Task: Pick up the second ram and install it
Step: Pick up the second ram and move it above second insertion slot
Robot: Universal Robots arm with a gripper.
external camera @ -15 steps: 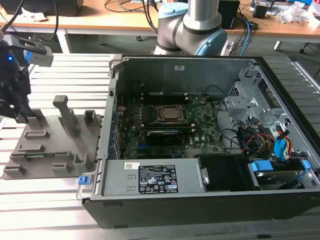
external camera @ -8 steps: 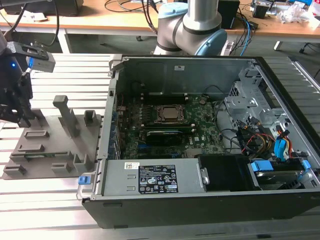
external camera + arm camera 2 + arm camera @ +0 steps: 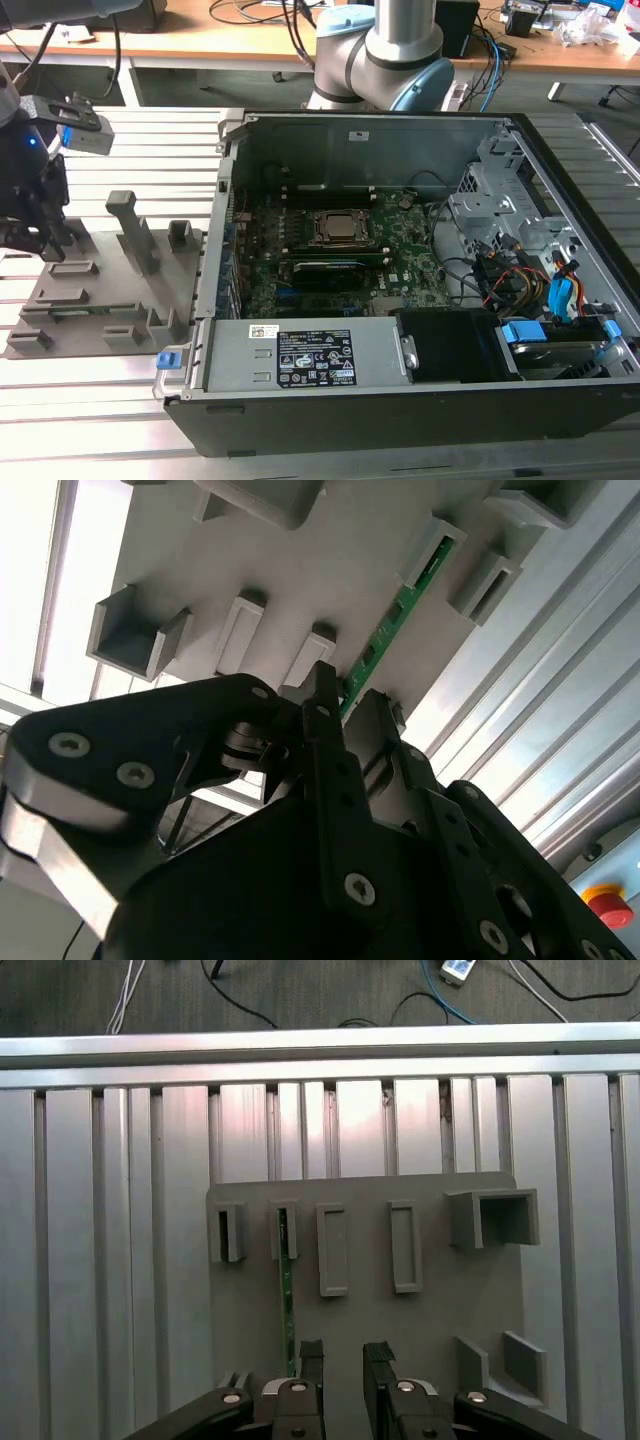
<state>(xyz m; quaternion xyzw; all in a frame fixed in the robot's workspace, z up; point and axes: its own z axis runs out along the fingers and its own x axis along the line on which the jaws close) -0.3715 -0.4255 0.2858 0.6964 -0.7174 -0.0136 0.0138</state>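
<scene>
At the exterior view's left, the gripper point(image 3: 40, 238) is seen low over the grey holder tray point(image 3: 100, 290). A raised post point(image 3: 128, 225) stands on the tray between the gripper and the wall of the open computer case point(image 3: 400, 270). Bare slatted table point(image 3: 90, 400) lies free around the tray's outer edges. In the first wrist view the fingers point(image 3: 311, 1360) are parted, with nothing clamped. The second ram point(image 3: 285, 1290), a thin, long green stick, is seated on edge in a tray slot, just beside one finger and outside the gap.
</scene>
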